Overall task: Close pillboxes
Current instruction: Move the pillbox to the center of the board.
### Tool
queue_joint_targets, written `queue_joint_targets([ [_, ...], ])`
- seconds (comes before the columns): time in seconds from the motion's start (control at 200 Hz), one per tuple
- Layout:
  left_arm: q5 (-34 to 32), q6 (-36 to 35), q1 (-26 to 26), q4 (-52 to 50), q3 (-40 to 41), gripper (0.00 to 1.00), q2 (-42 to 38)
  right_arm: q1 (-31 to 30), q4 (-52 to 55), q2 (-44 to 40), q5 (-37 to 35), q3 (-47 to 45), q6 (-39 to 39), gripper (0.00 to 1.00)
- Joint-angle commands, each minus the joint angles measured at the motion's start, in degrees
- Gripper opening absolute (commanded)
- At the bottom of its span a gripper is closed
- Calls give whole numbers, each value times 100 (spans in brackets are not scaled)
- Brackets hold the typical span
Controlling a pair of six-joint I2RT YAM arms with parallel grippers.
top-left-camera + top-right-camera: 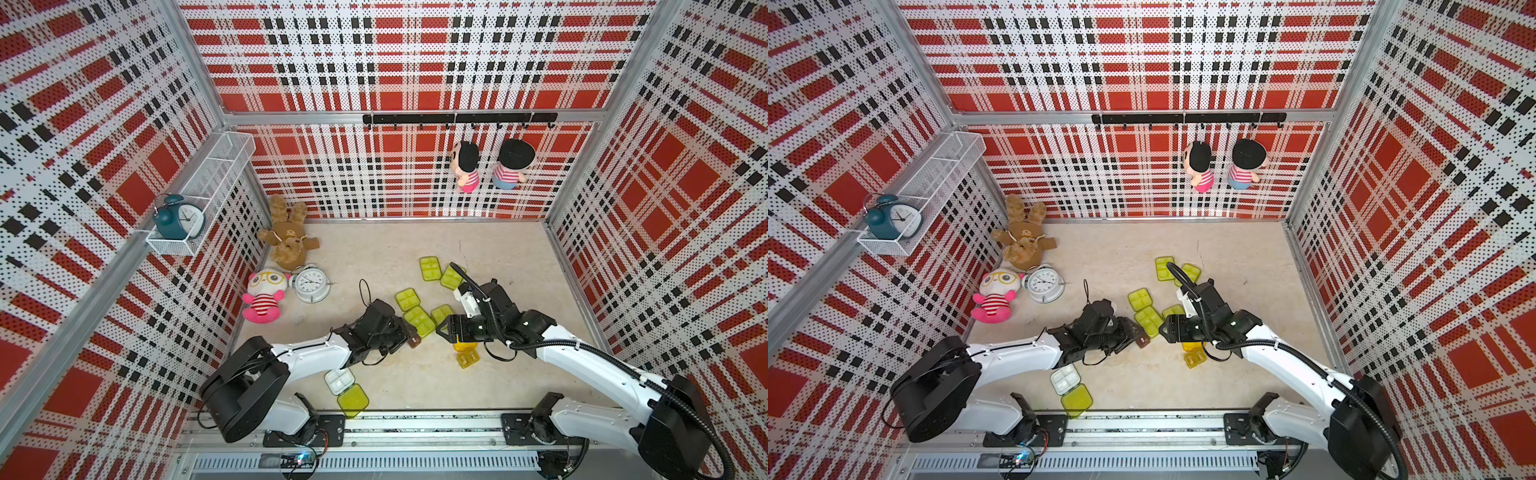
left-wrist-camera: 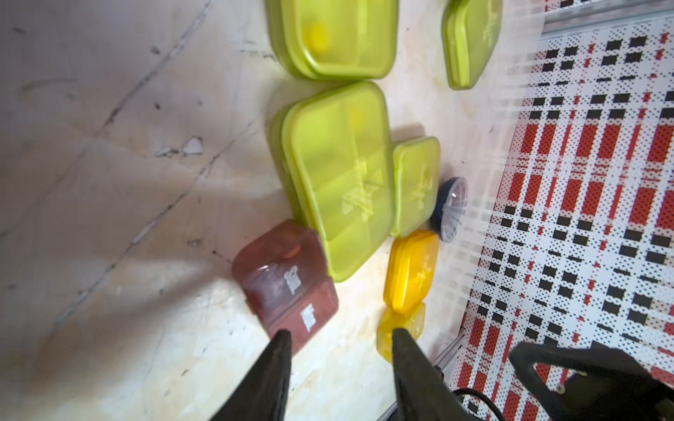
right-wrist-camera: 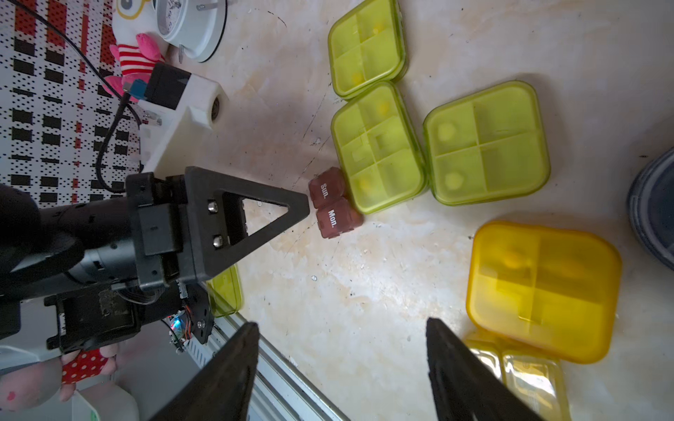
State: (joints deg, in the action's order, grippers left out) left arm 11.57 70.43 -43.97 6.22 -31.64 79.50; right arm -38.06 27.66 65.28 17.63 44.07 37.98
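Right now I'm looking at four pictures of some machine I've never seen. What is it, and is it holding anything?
These are two robot arms, each ending in a two-fingered gripper. Two pictures look down on the whole scene; two come from cameras on the arms' wrists. On the table lie closed lime pillboxes, an orange pillbox, a brown pillbox marked with weekdays, and an open pillbox showing its white tray. Plush toys and an alarm clock sit aside. The left gripper and the right gripper are both open and empty; the left points at the brown pillbox.
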Motion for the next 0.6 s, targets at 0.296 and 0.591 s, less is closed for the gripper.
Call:
queue_joint_targets([
  [0.296, -825, 495, -68, -2709, 92, 98, -3057, -160, 98, 855, 976, 738, -194, 76],
  [0.591, -1271, 1248, 11, -5687, 249, 98, -4850, -1259, -157, 2266, 827, 1485, 465, 77],
])
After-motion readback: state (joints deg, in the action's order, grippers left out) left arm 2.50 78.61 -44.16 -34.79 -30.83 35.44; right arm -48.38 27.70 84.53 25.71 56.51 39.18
